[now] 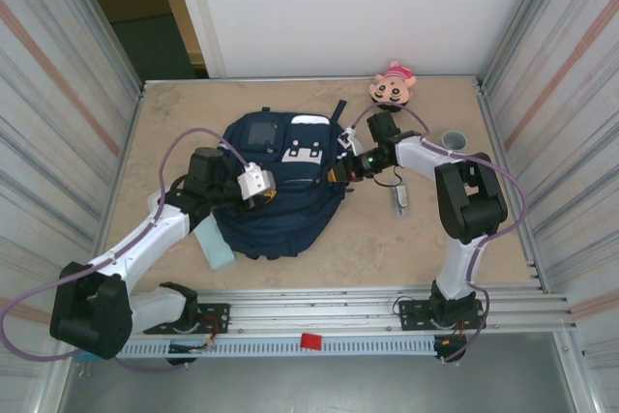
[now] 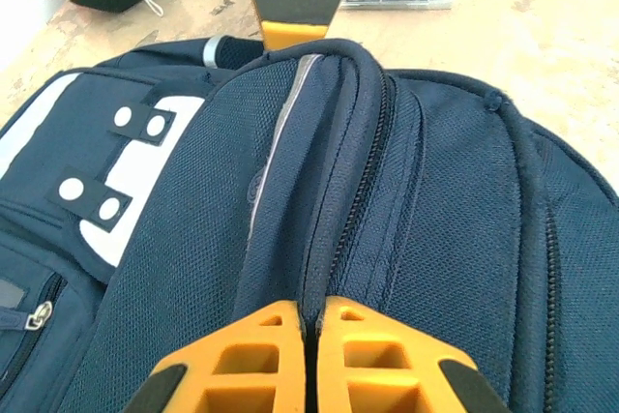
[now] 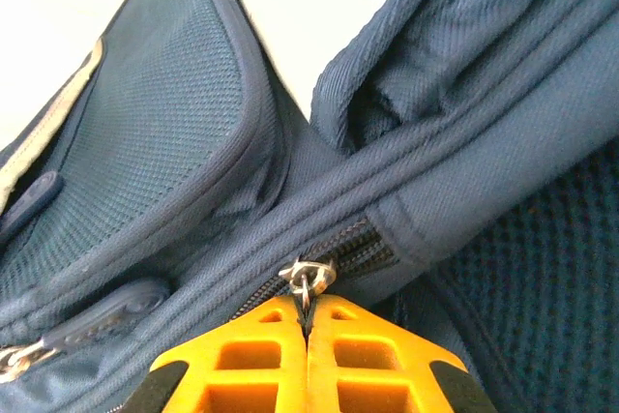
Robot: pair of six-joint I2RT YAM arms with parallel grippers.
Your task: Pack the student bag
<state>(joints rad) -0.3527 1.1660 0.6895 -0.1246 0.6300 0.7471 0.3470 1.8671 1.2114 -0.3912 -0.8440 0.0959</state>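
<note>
My right claw (image 3: 308,321) is shut tight. Its two orange tips press together on the little silver zip pull (image 3: 308,276) of the student bag (image 1: 280,229). My left claw (image 2: 311,321) is shut too. It pinches a raised fold of the bag's blue cloth, right beside a zip.

Seen from above, my left claw is over the middle of the bag and my right claw is at the bag's right edge.

The bag is big and dark blue. Up close, the cloth has a bumpy net look. A thin grey line runs along one seam. On the front there is a white patch with two dark tabs, and each tab has white dots. There is also a grey square patch, and pockets with zips.

The bag lies flat on the sandy table (image 1: 435,258), front side up, between my two arms and a bit to the left. Its long way runs from near me to far from me. The bottom, with a loose strap end at its right corner, points away from me. The top is close to my arms.

A pale green-blue thing (image 1: 215,244) touches the bag's near left corner. A small clear case (image 1: 399,200) lies on the table to the right of the bag. A pink soft toy (image 1: 392,86) sits by the far wall.
</note>
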